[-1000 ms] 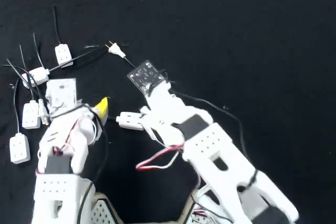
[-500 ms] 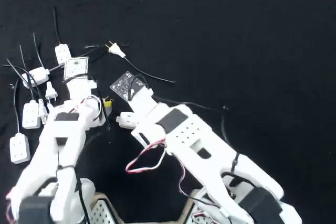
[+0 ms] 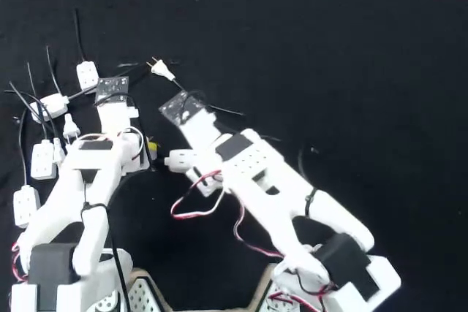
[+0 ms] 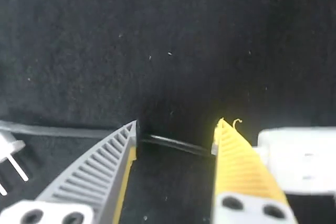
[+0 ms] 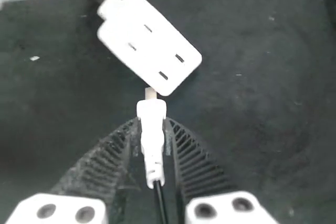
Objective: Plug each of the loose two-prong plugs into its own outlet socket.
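Right wrist view gives me my clearest look. The right gripper (image 5: 151, 125) is pinched on a white plug (image 5: 151, 129), a finger pressed against each side, with the lead running back between them. Straight ahead of the fingertips lies a white socket (image 5: 149, 43), slots up, and the plug's nose points at its near end. A prong shows between them, but I cannot tell whether it sits in a slot or only butts against the casing.

From the high view this gripper is covered by its own wrist and camera board, and just the socket's end pokes out beside it.

The left gripper (image 4: 177, 124) is spread wide and holds nothing. A thin black wire (image 4: 173, 144) crosses the gap just behind the tips. Just outside its yellow finger (image 4: 236, 161) is a white block (image 4: 299, 153), cut off by the frame edge, and I cannot say which socket it is. Outside the gray finger (image 4: 89, 182) I see a second plug (image 4: 9, 156), also cropped.

On the high view, off to the left gripper's outer side, a cluster of side sockets (image 3: 42, 158) lies on short wires on the black table (image 3: 351, 71). A third plug (image 3: 161, 70) lies beyond both grippers, and its lead passes under the right arm's camera board.
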You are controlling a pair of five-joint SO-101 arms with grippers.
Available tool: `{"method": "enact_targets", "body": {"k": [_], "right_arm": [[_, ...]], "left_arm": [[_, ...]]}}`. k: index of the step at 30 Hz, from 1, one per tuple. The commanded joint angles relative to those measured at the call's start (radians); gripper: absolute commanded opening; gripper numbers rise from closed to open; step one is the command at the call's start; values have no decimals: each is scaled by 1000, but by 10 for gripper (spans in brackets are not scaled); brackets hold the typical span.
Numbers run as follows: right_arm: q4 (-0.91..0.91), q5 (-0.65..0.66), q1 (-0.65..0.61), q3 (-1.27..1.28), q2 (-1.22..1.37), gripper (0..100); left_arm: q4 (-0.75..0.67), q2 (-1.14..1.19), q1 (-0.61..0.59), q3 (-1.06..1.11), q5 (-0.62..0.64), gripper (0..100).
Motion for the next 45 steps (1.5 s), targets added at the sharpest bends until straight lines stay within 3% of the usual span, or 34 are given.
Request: {"method": "enact_targets", "body": {"k": [1, 6, 13, 17, 25, 32, 39, 45], "right_arm": [[-43, -6, 44, -56, 2, 11], [-44, -6, 49, -58, -1, 11], [-61, -5, 51, -61, -1, 11], [-61, 23, 51, -61, -1, 11], [-40, 87, 78, -64, -33, 11], [183, 241, 72, -257, -108, 11], [511, 353, 72, -645, 159, 11], [566, 351, 71, -809, 367, 11]], "left_arm": [[61, 0, -2, -64, -95, 238], [129, -2, -1, -73, -147, 238], [253, -11, 127, -73, -249, 238], [282, -12, 142, -74, -267, 238], [288, -12, -2, -136, -259, 238], [281, -2, -166, -217, -61, 238], [236, -2, -239, -219, -15, 238], [219, -2, -277, -211, -14, 238]]}}
